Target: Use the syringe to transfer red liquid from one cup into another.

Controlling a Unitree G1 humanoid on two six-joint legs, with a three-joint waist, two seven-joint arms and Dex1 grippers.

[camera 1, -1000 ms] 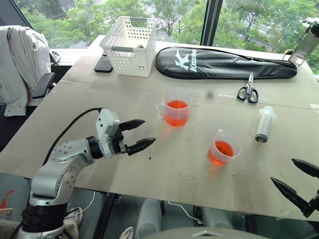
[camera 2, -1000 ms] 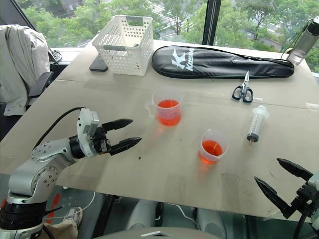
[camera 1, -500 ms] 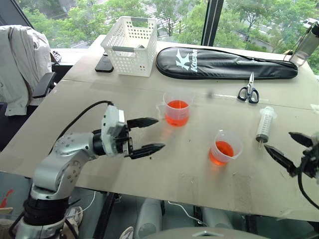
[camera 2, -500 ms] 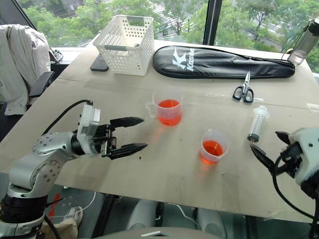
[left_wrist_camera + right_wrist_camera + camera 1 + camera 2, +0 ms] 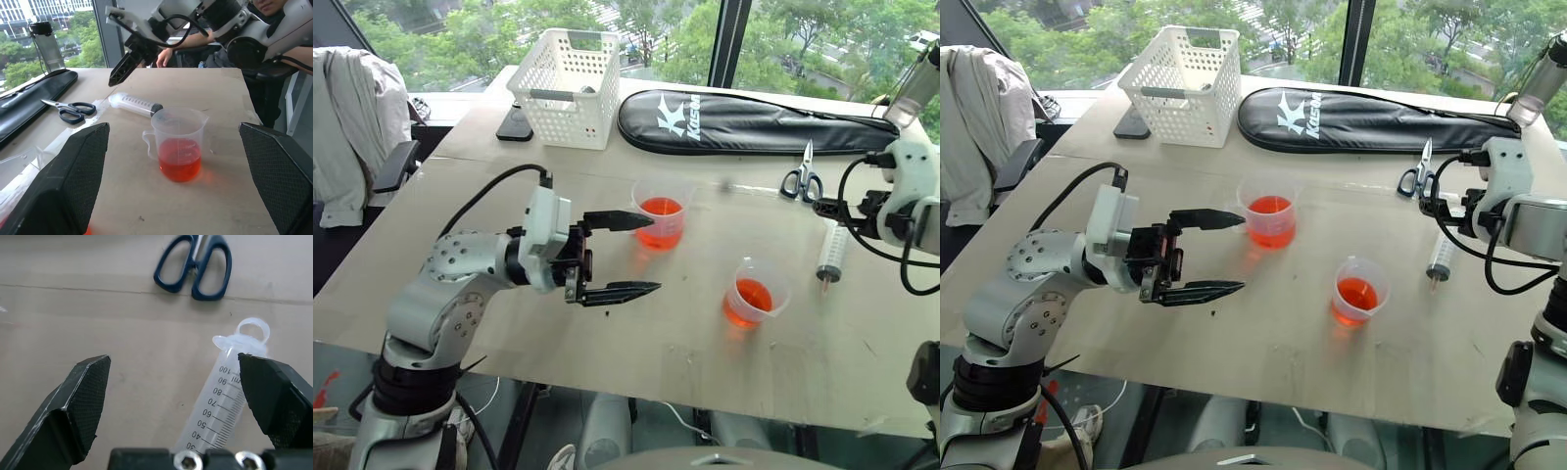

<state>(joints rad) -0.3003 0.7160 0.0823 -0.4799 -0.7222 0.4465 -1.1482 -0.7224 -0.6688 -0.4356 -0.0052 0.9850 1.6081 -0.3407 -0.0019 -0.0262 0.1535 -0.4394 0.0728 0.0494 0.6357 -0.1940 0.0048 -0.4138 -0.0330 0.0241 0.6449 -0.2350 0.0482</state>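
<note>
Now brought forward from the near table edge to hover with jaws wide over the large clear plastic syringe (image 5: 222, 411): right gripper (image 5: 128, 59), nothing gripped. Left gripper (image 5: 619, 255) equally wide and empty, raised beside the taller handled clear cup (image 5: 661, 211). No transfer begun yet; red liquid (image 5: 660, 221) lying in both cups, the shorter flared one (image 5: 756, 292) too.

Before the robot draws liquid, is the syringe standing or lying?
Lying. The syringe rests flat along the table, its tip pointing toward the near edge.
</note>
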